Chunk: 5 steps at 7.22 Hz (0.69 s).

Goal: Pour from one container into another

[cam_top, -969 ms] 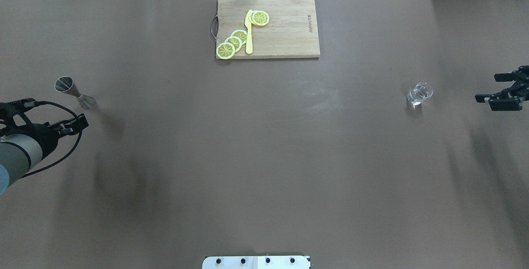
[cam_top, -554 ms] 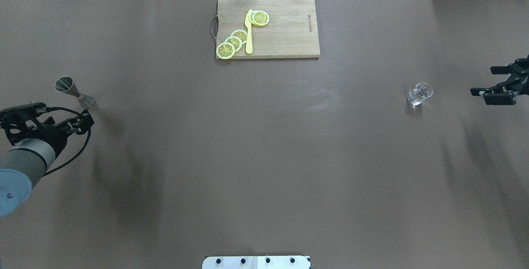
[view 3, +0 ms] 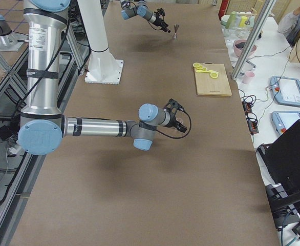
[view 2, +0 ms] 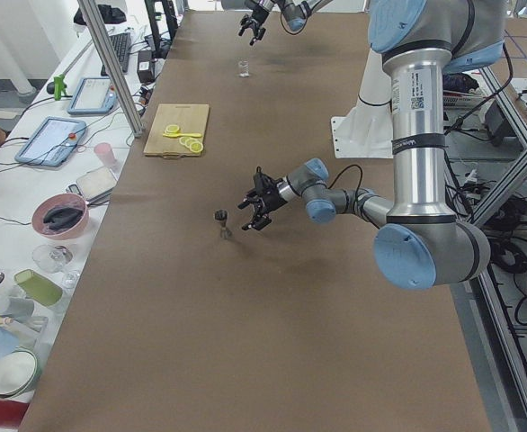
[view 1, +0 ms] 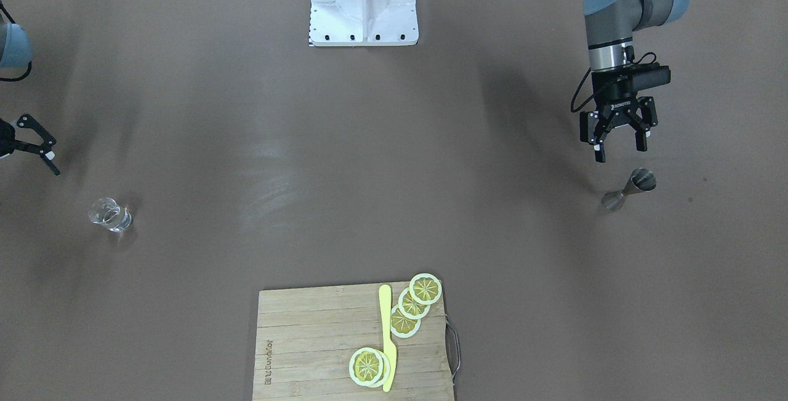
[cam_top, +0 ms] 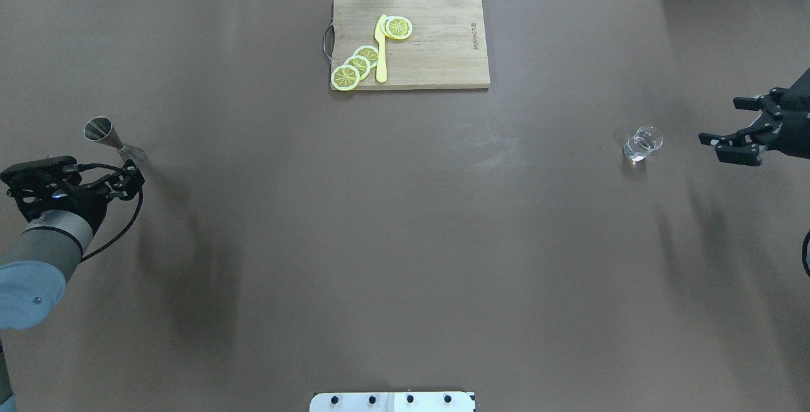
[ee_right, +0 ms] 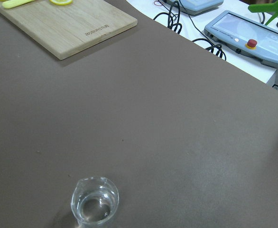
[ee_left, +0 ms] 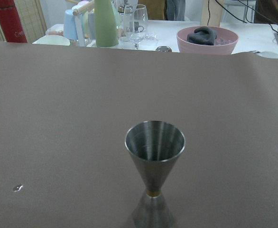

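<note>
Beside the spread-fingered left gripper (view 1: 619,151), the hourglass-shaped steel jigger (view 1: 629,190) looks light, stiff, slippery (best pinched at its waist); the right gripper (cam_top: 719,121), also apart, faces the fragile small clear glass (cam_top: 643,142).

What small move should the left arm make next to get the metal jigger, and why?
Probably ease the left gripper forward until its open fingers stand on either side of the narrow waist of the jigger. The jigger stands upright and untouched, centred ahead in the left wrist view. The fingers are short of it and hold nothing.
</note>
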Motion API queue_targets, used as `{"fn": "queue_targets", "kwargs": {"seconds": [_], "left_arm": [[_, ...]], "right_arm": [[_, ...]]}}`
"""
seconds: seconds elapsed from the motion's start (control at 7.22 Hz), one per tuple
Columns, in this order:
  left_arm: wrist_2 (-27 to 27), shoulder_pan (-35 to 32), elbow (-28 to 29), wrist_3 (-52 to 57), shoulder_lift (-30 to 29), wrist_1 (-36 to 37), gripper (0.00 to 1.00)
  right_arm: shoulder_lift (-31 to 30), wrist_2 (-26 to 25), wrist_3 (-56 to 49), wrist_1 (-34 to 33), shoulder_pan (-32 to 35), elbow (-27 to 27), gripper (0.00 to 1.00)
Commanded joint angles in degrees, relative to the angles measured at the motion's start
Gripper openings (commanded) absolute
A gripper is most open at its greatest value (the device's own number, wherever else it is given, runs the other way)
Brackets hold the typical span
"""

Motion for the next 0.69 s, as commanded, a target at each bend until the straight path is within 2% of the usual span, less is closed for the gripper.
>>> {"fn": "queue_targets", "kwargs": {"seconds": [0.0,0.42,0.55], "left_arm": [[3.6,0.3,1.8,0.1,-2.6,0.2,0.98],[7.0,0.3,7.1,0.1,-5.3,0.2,0.98],[7.4,0.4,7.7,0.1,-5.4,0.2,0.98]], "right_arm": [[-1.4,-0.5,5.5,5.9,-0.4,-0.6,1.0],[-1.7,-0.1,13.0,14.2,-0.6,-4.7,1.0],[-1.3,2.5,14.8,15.4,-1.0,-6.1,0.99]]}}
